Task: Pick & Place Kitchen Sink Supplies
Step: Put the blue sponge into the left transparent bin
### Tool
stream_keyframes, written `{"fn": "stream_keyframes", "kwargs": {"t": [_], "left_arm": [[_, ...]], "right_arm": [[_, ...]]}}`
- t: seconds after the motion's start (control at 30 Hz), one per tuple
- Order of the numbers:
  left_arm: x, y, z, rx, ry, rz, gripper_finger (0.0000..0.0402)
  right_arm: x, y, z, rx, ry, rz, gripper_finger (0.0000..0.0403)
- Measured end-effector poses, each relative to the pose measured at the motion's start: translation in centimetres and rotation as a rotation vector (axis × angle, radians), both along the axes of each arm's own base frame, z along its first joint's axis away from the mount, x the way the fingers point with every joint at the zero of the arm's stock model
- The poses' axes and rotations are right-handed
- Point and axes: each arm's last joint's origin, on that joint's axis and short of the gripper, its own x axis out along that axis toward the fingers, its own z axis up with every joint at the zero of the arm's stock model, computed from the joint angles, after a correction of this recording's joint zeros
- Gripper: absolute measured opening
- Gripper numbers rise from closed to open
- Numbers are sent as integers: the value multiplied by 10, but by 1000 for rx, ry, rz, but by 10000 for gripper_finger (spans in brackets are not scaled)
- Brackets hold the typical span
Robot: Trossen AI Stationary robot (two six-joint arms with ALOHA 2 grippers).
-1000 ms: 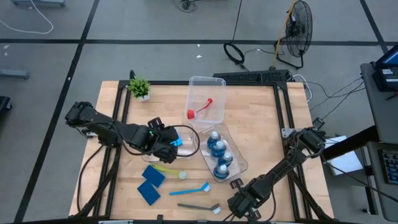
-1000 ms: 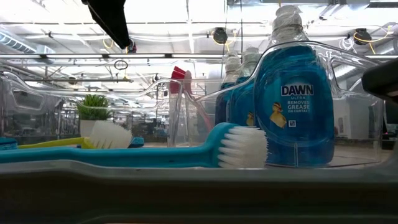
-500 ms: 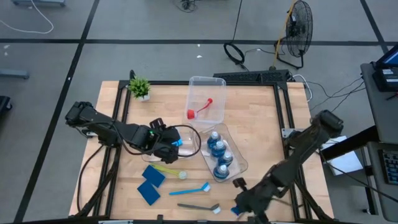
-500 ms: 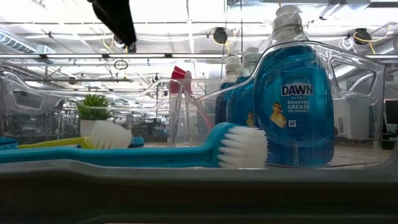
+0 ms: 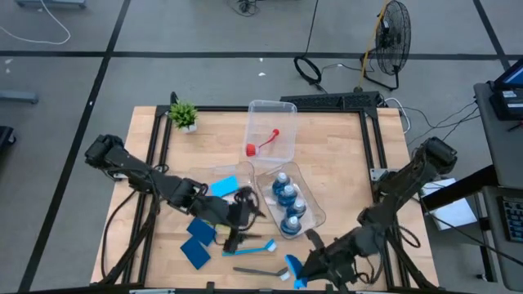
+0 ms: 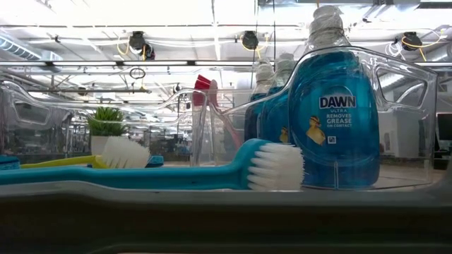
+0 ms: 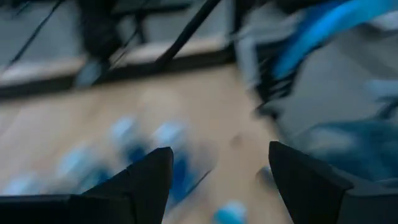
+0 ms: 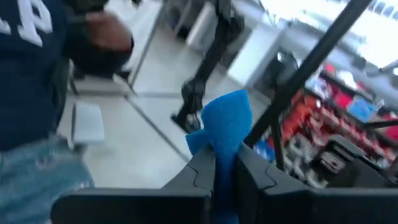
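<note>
At the bench's near edge, my right gripper (image 5: 296, 278) is clamping a blue sponge (image 8: 225, 127), fingers pinching it upright.

Over the bench middle, my left gripper (image 5: 233, 239) is hanging with fingers apart and nothing between them, high above the bench top. Four blue-liquid bottles (image 5: 287, 202) are sitting in the near clear bin (image 5: 315, 214); the red brush (image 5: 263, 143) is lying in the far bin (image 5: 282, 109). Another sponge (image 5: 223, 187) is showing left of the bottle bin, two more (image 5: 197, 242) are lying flat near the front left. Dark-grey brush (image 5: 257, 271) is lying by the front edge. Potted plant (image 5: 184, 115) is sitting at the far left corner. A person's sleeve (image 8: 37, 56) is showing beyond the bench in my right wrist view.
</note>
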Motion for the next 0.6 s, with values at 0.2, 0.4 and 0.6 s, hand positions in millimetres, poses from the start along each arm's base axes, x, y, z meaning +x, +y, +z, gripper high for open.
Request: {"fn": "stream_keyframes", "kwargs": {"t": [0.2,0.4,0.6], "left_arm": [[7,-14,-6,-130,-156,-123,269],[32,-30,-33,-171,-243,-144,269],[48,-35,-41,-196,-405,-171,269]], "right_arm": [[7,-13,-4,21,-83,114,17],[14,-22,-2,-23,-153,111,17],[21,-31,-1,-30,-159,116,17]]}}
